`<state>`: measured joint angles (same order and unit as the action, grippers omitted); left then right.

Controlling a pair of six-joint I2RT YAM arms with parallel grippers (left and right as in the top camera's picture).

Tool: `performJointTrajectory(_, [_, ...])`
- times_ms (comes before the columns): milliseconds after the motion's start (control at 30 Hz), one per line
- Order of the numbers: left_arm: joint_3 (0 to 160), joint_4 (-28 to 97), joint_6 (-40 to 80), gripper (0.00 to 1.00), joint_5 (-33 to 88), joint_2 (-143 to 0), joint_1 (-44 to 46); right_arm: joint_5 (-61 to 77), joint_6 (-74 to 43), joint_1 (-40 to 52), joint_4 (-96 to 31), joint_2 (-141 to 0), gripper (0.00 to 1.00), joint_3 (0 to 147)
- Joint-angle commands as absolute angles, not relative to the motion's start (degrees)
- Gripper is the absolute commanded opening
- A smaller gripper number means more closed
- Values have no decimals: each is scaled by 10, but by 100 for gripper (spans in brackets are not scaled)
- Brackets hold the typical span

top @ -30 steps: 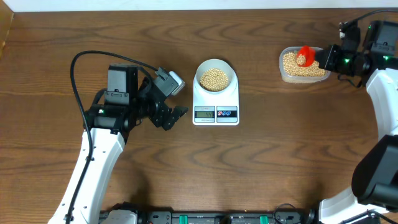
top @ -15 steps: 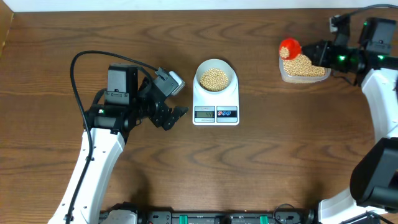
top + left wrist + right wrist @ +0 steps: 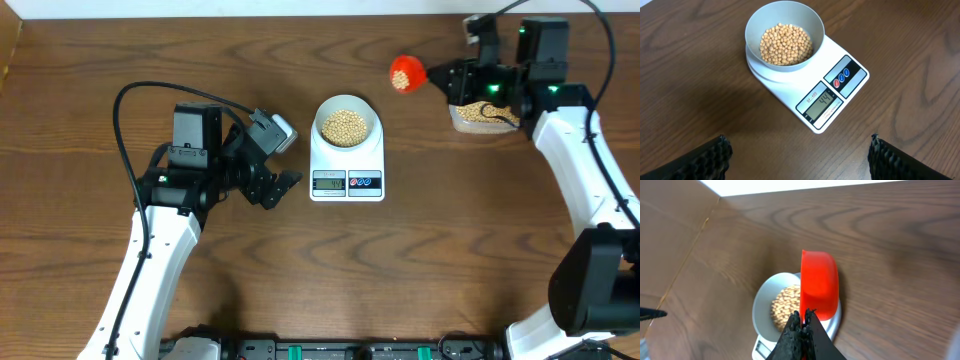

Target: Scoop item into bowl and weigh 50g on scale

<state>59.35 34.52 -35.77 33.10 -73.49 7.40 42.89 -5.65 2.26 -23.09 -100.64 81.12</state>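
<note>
1. The right arm is swinging leftward. A second ago the red scoop (image 3: 406, 73) was over the clear plastic tub (image 3: 458, 122); now it is hanging over bare table (image 3: 450, 250), between the tub and the bowl (image 3: 810, 20).
2. The right gripper (image 3: 803, 316) is pinching the scoop's thin handle, its black fingers pressed together. The scoop is a smooth, glossy, rounded plastic cup. The wrist camera is seeing it nearly edge-on, but the overhead view shows it is carrying beans.
3. The bowl is sitting on the round platform at the far end of the scale (image 3: 790, 90). It is pale grey and matte with a smooth rim, and it is holding a mound of small round tan-yellow beans (image 3: 786, 44) that covers its bottom.
4. The scale is lying flat on the table, white and rectangular with rounded corners. Its grey display (image 3: 820, 102) is showing 44, with red and blue round buttons (image 3: 841, 77) beside it.
5. The tub is holding more of the same beans, and in the overhead view the right arm is hiding part of it.
6. The left gripper (image 3: 798, 141) is hovering over the dark wood-grain table just left of the scale. Its ridged black fingers are spread wide and gripping nothing.
7. A black cable (image 3: 116, 120) is looping over the table behind the left arm.
</note>
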Motion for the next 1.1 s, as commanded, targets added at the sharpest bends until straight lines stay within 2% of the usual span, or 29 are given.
performJointTrajectory(0, [590, 346, -350, 89, 338, -734, 75, 440, -50, 43, -229, -993, 1, 808])
performJointTrajectory(533, [590, 346, -350, 90, 338, -734, 75, 375, 10, 125, -229, -993, 1, 808])
performJointTrajectory(1067, [590, 346, -350, 89, 338, -734, 75, 351, 66, 163, -234, -993, 1, 808])
